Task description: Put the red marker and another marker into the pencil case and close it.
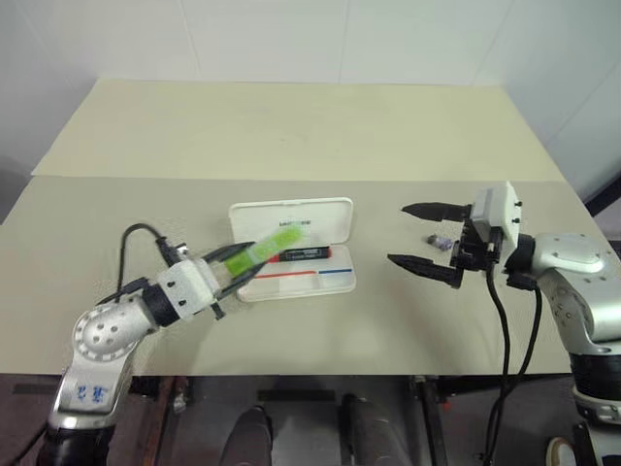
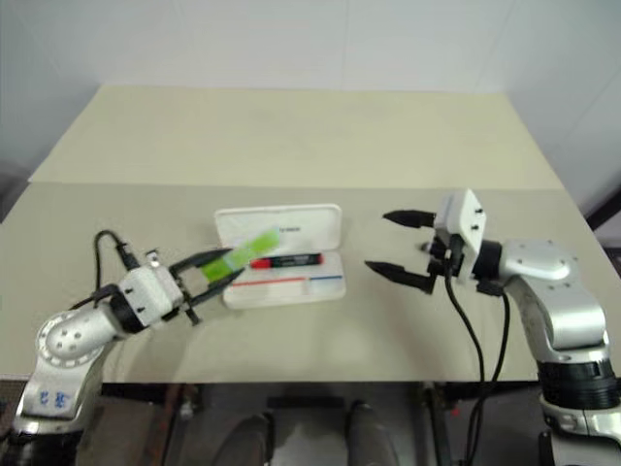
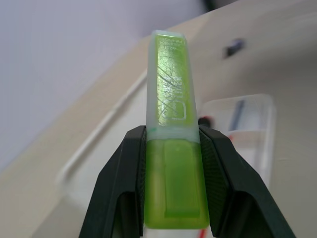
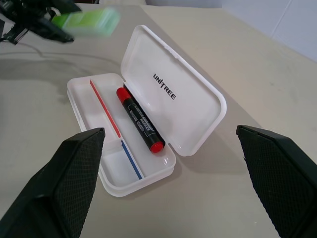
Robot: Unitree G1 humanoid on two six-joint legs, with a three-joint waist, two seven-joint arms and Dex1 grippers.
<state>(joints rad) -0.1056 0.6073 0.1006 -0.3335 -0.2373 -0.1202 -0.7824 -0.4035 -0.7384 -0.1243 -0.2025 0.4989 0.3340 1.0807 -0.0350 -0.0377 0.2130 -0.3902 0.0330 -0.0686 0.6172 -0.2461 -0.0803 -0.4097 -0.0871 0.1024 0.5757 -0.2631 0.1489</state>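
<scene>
The white pencil case [image 1: 335,281] lies open in the middle of the table, its lid [image 4: 188,94] folded back and lettered UNITREE. Inside the tray the red marker [image 4: 140,119] rests along the hinge side. My left gripper [image 1: 236,275] is shut on the lime-green marker [image 1: 263,252], which sticks out past the fingers [image 3: 124,188] and hovers over the case's left end. My right gripper [image 1: 425,240] stands open to the right of the case, fingers [image 4: 59,183] wide apart and holding nothing.
A tiny grey-purple object [image 1: 439,240] lies on the table between the right gripper's fingers in the head view. The beige table [image 1: 291,136] stretches far behind the case to a white wall. A red and a blue line [image 1: 306,274] mark the tray's divider.
</scene>
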